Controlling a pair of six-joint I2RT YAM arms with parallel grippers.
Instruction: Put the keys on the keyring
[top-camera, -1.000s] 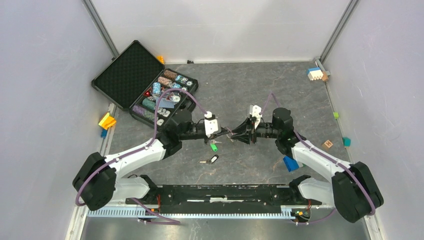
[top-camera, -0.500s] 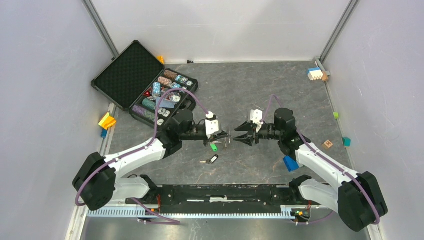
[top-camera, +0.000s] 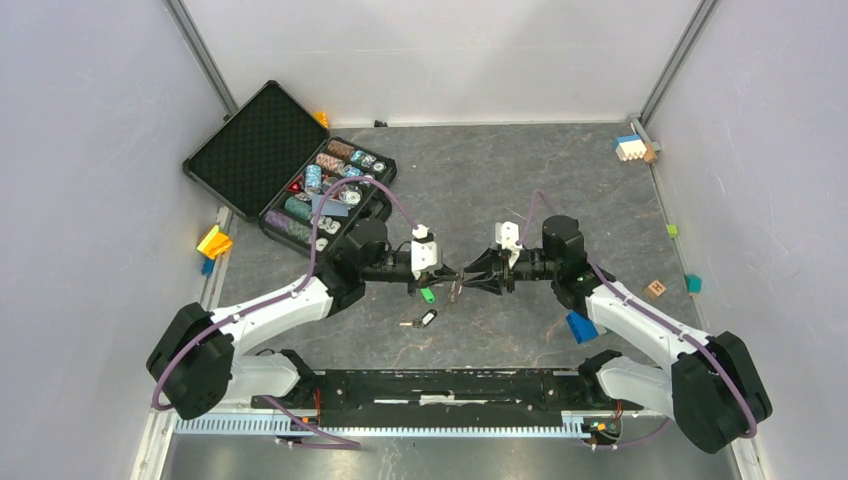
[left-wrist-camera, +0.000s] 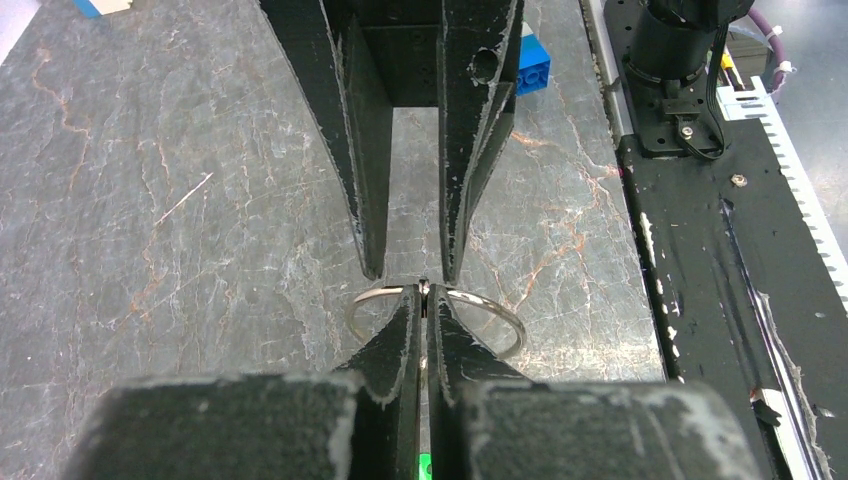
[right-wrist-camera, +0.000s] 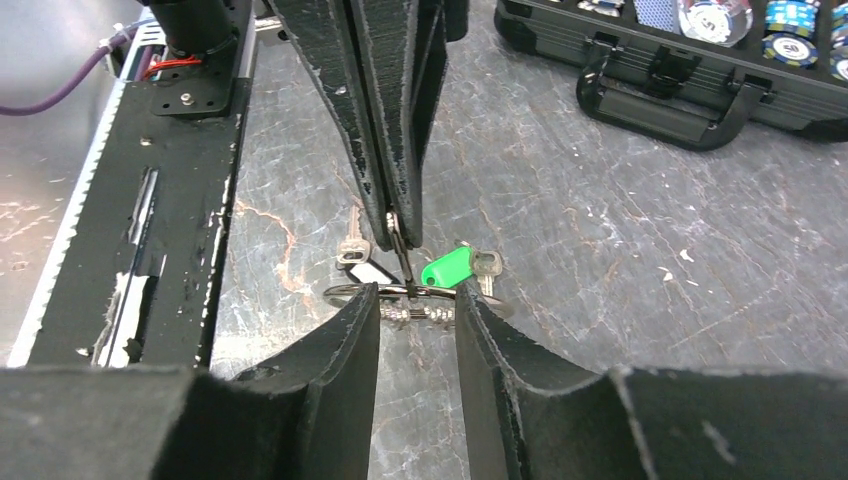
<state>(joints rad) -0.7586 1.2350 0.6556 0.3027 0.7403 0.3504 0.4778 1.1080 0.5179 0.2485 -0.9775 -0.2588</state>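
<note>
Above the grey bench (top-camera: 480, 170), the left tool (left-wrist-camera: 427, 300) clamps the keyring (left-wrist-camera: 490, 305) steady, apparently so the half-parted right tool (right-wrist-camera: 415, 300) straddling its wire can work it; the green key (right-wrist-camera: 447, 267) lies on the bench below.

The worktop (top-camera: 480, 170) is dark grey stone, veined in white and rust. The fingers (left-wrist-camera: 365, 150) are black with pale scuffed edges. The keyring (left-wrist-camera: 485, 300) is silver. One key (right-wrist-camera: 446, 268) has a bright green head, and the other key (top-camera: 427, 319) has a black one. At upper left, the black case (top-camera: 250, 140) has dimpled foam and multicoloured chips (top-camera: 325, 165). A blue block (top-camera: 581, 327) sits at lower right.
</note>
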